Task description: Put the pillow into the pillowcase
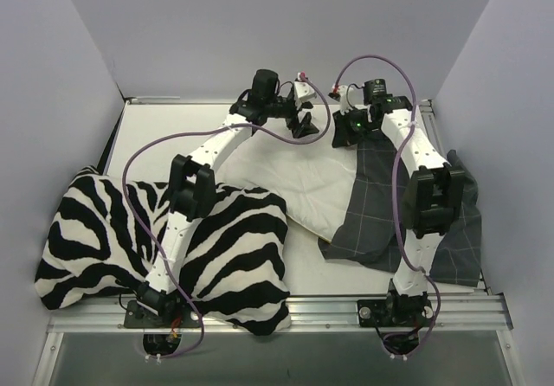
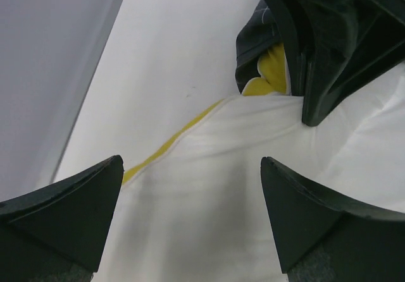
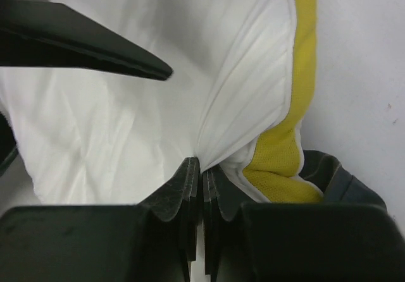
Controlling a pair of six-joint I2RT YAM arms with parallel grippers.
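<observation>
Fabric of pillow [image 3: 114, 124] pinched by right claw [image 3: 201, 166], left claw [image 2: 191, 168] spread above pillow, pillowcase [image 1: 381, 213] bunched beside

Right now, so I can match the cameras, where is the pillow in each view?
Top external: pillow at centre, left of the pillowcase.
Left wrist: pillow across the lower half.
Right wrist: pillow fills the upper left.
Shared landmark: right fingers pinching its yellow-edged corner.

White pillow [image 1: 299, 191] touching grey pillowcase [image 1: 372, 209]
</observation>
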